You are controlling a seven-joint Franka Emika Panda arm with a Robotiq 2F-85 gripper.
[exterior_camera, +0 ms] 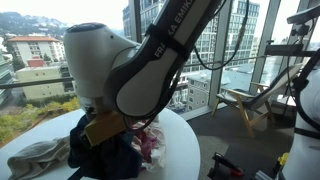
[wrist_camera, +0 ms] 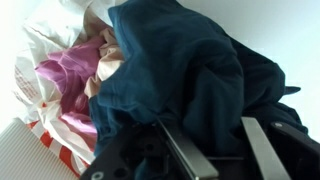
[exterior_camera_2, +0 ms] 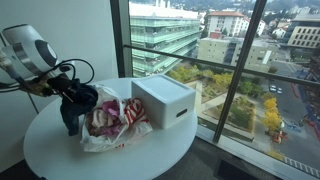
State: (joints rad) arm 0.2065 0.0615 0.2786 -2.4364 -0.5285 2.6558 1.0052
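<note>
My gripper (exterior_camera_2: 68, 93) is over the near-left part of a round white table (exterior_camera_2: 150, 155). It is shut on a dark blue garment (exterior_camera_2: 74, 112) that hangs bunched from it down to the tabletop. In the wrist view the two fingers (wrist_camera: 203, 125) have the blue cloth (wrist_camera: 190, 70) pressed between them. Right beside it lies a white plastic bag with red print (exterior_camera_2: 112, 122), holding pink and cream clothes (wrist_camera: 70, 75). The blue garment touches the bag's edge.
A white rectangular box (exterior_camera_2: 165, 100) stands behind the bag, near the window side of the table. A grey cloth (exterior_camera: 40, 158) lies on the table beside the blue garment. Floor-to-ceiling windows (exterior_camera_2: 230, 60) run past the table's far edge. A wooden chair frame (exterior_camera: 245, 105) stands on the floor.
</note>
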